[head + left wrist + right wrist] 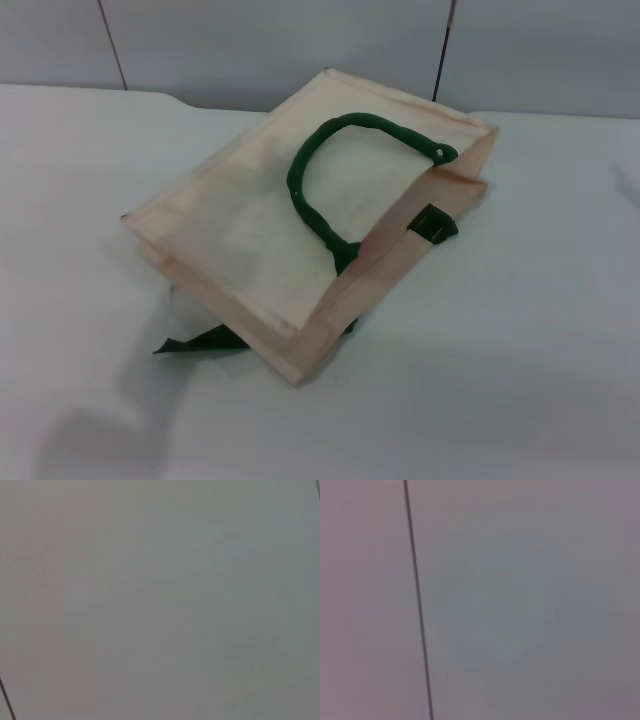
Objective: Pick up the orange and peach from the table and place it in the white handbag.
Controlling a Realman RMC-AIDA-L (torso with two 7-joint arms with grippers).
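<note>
Cream fabric, the white handbag [270, 220] lies flat mid-table [560, 330], green handle [330, 170] draped on top. We see neither tool, so cannot tell their state.

Head view: from above, looking forward and down onto the table [560, 330], white handbag [260, 230] mid-frame, panelled wall [250, 40] behind. Both wrist views: facing only plain grey surface crossed by a thin dark seam [417, 600]. Shared ground with head view: cannot tell.
</note>
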